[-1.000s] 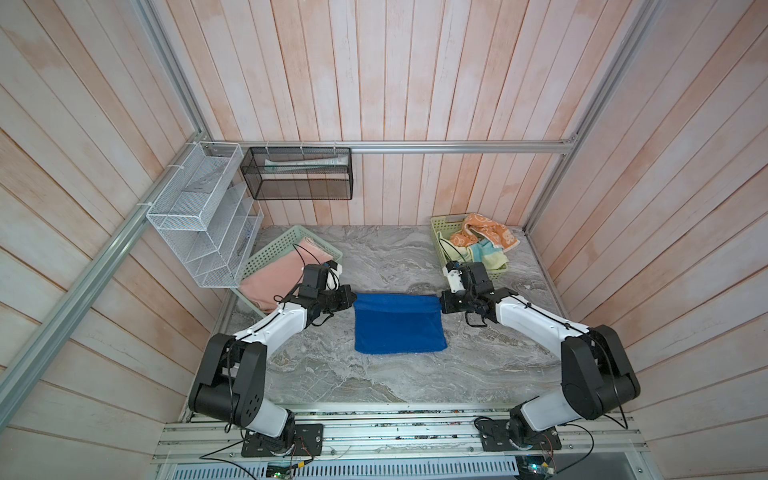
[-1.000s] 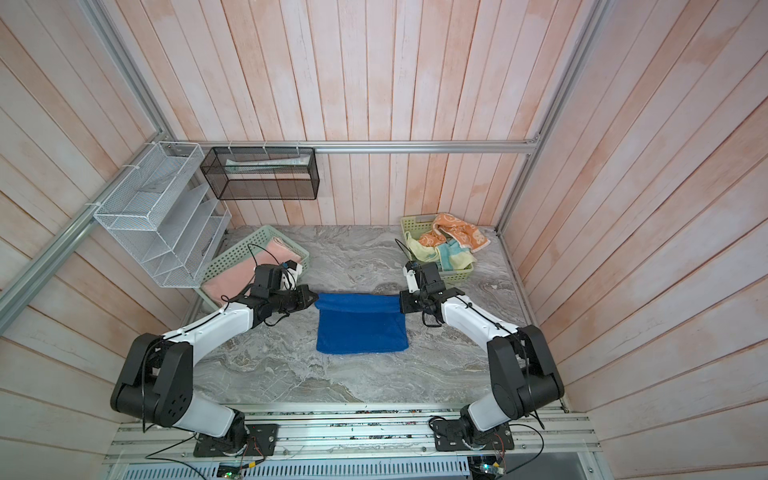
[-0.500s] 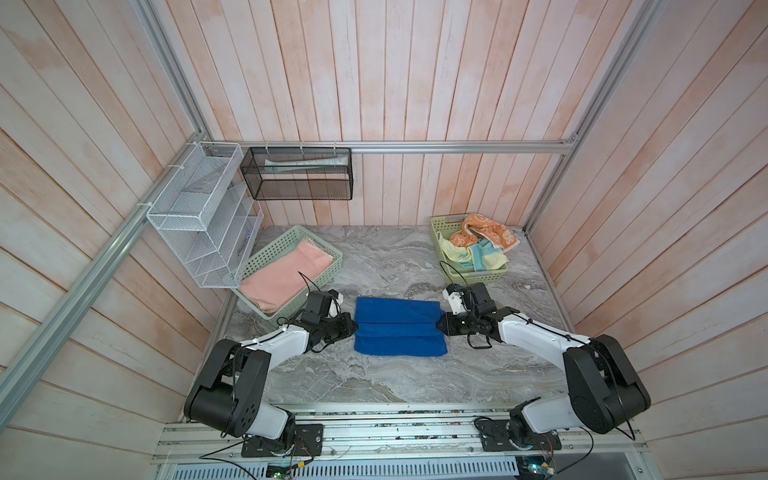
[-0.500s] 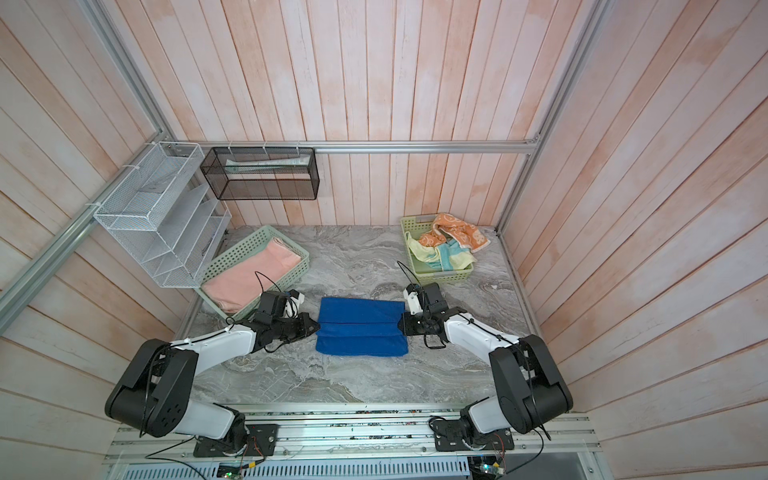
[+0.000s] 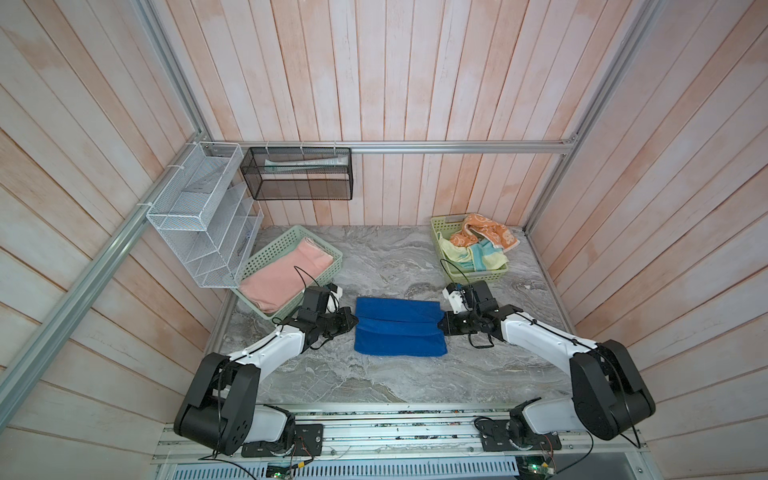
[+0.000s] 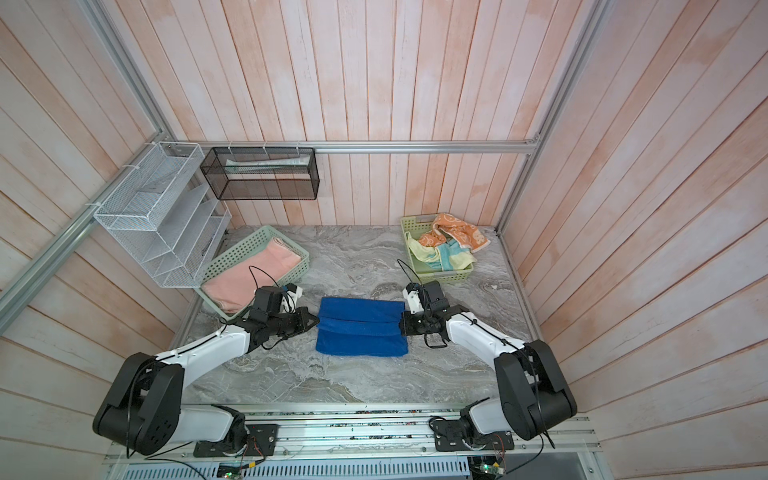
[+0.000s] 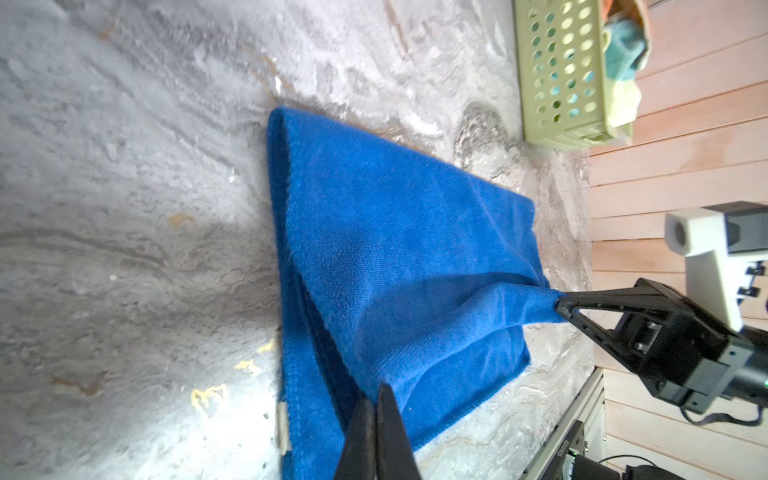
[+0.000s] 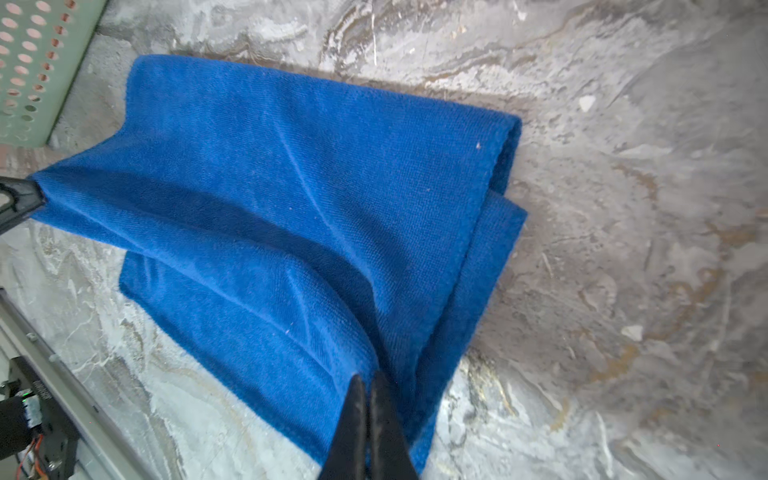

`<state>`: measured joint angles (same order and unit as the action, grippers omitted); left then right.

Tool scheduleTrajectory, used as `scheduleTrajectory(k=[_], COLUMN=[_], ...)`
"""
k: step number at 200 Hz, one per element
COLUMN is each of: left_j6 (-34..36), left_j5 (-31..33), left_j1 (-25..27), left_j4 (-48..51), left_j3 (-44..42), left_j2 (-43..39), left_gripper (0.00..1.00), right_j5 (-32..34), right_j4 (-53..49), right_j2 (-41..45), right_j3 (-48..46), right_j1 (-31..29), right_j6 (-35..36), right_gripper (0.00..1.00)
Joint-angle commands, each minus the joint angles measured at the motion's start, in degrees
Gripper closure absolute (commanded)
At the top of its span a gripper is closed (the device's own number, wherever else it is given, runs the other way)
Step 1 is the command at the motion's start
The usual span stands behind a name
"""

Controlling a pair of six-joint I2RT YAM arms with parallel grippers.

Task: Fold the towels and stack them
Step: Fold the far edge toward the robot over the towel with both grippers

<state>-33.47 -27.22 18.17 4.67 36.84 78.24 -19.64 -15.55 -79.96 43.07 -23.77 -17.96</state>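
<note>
Grey marble tabletop enclosed by pale wood planks. At mid-table lies the blue towel, its upper layer doubled over the lower one. The left gripper and right gripper each clench that layer's free edge at a short side, the jaws pinched tight on cloth raised slightly off the layer beneath. Bare marble lies open before the near hem and behind the far fold. The pink towel lies folded in the left basket. The orange towel and yellow towel are heaped in the right basket, the orange one overhanging its rim.
</note>
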Motion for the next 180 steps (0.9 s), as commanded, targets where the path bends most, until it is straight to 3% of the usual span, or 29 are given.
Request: scheduleTrajectory(k=[1,31,59,64,80,99,132,180], left_j6=[1.57,0.08,-2.19,-2.77,-3.95,-3.86,-3.61,-3.09], left_j5=[-0.46,-0.81,-0.38,-0.33,0.38,1.55,2.42,-2.94], left_j1=[-0.05,0.11,0.1,0.06,0.07,-0.04,-0.6,-0.6], left_j4=[3.74,4.96,4.16,4.0,4.76,6.92,7.26,3.63], left_j3=[1.6,-2.22,-7.31,-8.28,-10.25,-10.84,-10.45,-8.55], left_j2=[-2.84,-6.18,-8.91,-9.21,-10.15,-11.55,-12.23,-6.28], left_gripper=[1.0,1.0,1.0,0.94,0.71,0.7,0.69,0.57], right_j5=[-0.16,-0.81,-5.97,-6.24,-5.64,-4.72,-0.13,-3.13], right_j4=[-5.33,-6.9,-3.12,-3.04,-4.18,-6.99,-8.58,-6.06], right_j2=[3.4,6.38,8.22,8.41,9.54,12.47,16.64,9.87], right_j3=[2.55,-0.47,-7.89,-8.74,-10.1,-9.72,-9.05,-7.67], right_j1=[-0.32,-0.31,-0.46,-0.4,-0.57,-0.58,-0.58,-1.51], right_j6=[0.56,-0.99,-5.04,-5.6,-7.51,-8.4,-9.25,-9.3], right_gripper=[1.0,1.0,1.0,0.99,0.77,0.69,0.67,0.65])
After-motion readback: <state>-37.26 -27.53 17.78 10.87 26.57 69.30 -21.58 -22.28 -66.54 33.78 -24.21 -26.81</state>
